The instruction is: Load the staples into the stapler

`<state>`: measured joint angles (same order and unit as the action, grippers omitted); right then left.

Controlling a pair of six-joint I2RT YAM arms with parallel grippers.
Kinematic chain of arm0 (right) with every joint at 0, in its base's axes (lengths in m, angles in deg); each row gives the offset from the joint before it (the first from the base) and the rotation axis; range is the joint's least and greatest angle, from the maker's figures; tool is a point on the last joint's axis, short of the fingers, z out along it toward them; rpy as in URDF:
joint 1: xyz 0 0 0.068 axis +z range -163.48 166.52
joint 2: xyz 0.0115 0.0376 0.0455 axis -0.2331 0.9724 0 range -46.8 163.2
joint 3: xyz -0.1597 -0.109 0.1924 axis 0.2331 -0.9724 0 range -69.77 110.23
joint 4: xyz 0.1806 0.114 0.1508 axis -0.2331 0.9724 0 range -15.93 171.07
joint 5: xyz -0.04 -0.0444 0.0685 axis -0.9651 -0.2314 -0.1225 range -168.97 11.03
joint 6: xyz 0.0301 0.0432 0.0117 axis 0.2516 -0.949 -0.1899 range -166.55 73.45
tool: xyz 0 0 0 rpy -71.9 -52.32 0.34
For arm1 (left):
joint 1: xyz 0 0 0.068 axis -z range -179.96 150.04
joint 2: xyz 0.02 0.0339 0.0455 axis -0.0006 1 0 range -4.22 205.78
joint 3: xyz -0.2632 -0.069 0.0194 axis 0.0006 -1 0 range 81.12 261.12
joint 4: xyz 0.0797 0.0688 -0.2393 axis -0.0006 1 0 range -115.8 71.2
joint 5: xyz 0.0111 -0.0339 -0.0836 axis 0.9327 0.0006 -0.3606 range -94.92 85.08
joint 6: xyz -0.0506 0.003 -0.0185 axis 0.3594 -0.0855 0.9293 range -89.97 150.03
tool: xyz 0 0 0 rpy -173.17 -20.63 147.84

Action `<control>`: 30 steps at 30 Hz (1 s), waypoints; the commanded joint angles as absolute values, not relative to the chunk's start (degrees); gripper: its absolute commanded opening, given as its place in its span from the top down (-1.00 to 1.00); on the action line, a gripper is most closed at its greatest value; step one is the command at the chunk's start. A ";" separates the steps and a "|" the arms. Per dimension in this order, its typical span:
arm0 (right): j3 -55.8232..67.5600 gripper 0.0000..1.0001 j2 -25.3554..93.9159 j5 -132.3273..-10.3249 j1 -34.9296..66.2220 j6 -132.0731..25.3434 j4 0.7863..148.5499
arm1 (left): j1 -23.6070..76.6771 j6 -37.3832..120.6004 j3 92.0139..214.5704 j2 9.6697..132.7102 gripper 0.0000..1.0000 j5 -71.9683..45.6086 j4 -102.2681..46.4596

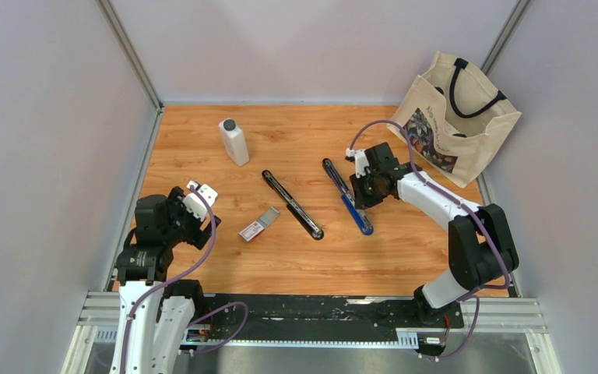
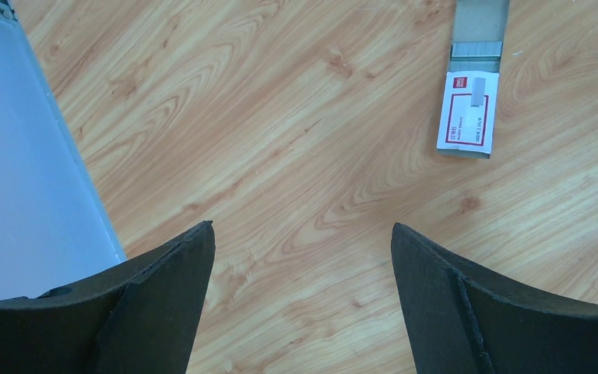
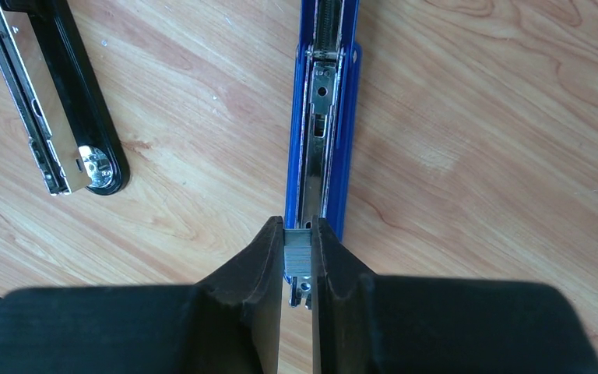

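The left gripper (image 2: 300,234) holds its two black wedge-shaped fingers (image 2: 163,296) wide apart over the light wooden tabletop (image 2: 280,117). Well beyond them, at upper right, lies the small flat white-and-red cardboard box of staples (image 2: 468,113). Its grey inner tray (image 2: 479,27) is slid out toward the top edge.

Wooden tabletop (image 1: 296,132) between plain pale walls (image 1: 319,47)

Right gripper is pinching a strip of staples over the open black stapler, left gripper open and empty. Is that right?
Not quite. The right gripper pinches the strip of staples over the open blue stapler, not the black stapler, which lies apart to its side; the right wrist view shows it. The left gripper is open and empty.
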<state>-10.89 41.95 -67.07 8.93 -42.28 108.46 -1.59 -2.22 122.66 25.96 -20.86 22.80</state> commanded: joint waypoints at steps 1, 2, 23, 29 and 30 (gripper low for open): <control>-11.05 0.70 42.06 -67.89 8.23 -42.60 105.89 | -2.16 -1.17 122.43 25.84 -0.82 -22.32 21.40; -11.05 0.70 42.06 -67.89 8.23 -42.51 105.98 | -2.16 -1.17 122.26 25.76 -0.82 -22.41 21.40; -11.23 0.72 43.55 -67.10 8.14 -42.51 106.33 | -2.16 -1.17 121.82 26.02 -0.83 -22.67 21.13; -11.49 0.73 43.55 -67.01 8.23 -42.42 106.33 | -2.16 -1.17 121.73 26.11 -0.83 -22.67 21.13; -11.49 0.73 43.64 -66.93 8.14 -42.42 106.42 | -2.25 -1.17 121.73 26.11 -0.83 -22.67 21.05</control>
<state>-10.92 43.24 -67.28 8.41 -42.26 108.44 -1.61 -2.18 122.07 26.04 -21.39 22.73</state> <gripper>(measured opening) 0.173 0.915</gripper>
